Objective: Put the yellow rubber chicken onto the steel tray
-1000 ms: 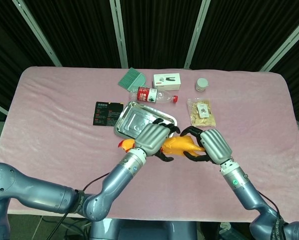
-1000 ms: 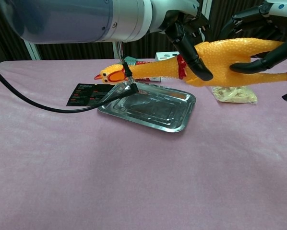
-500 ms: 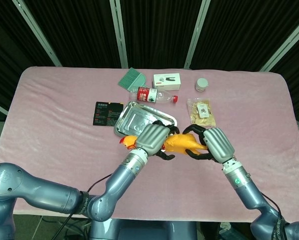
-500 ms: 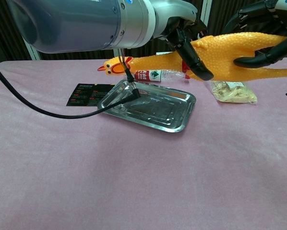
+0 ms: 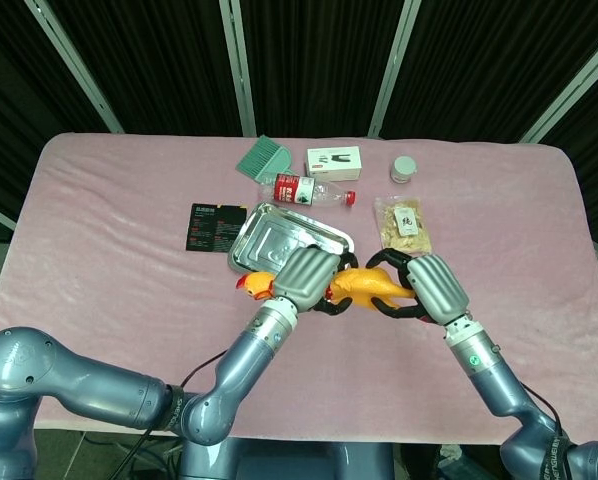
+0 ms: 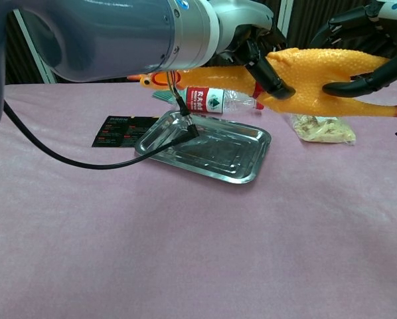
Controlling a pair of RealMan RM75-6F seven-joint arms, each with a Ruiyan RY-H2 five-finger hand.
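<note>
— Where's the rubber chicken (image 5: 364, 287) at this moment?

— Up in the air, lying roughly level, carried by both hands. In the chest view its body (image 6: 311, 72) hangs above the far right part of the steel tray (image 6: 205, 145), clear of it, with the neck stretching left and the beak pointing left.

— How are the hands set?

— The left hand (image 5: 304, 277) is wrapped around the neck end, dark fingers (image 6: 270, 66) curled across the red collar. The right hand (image 5: 434, 288) clasps the tail end of the body, its fingers (image 6: 358, 85) hooked underneath. Both are closed on the toy.

— And the tray itself?

— Flat on the pink desk (image 5: 109, 230), holding nothing that I can see. From the head camera the chicken's head (image 5: 254, 286) sits just off its near edge.

— What else is on the desk?

— A black card (image 5: 215, 225) just left of the tray, a plastic bottle (image 5: 309, 190) with a red label lying behind it, a green brush (image 5: 262, 158), a small white box (image 5: 335, 160), a round tin (image 5: 404, 169), and a clear bag of snacks (image 5: 403, 224) to the right.
</note>
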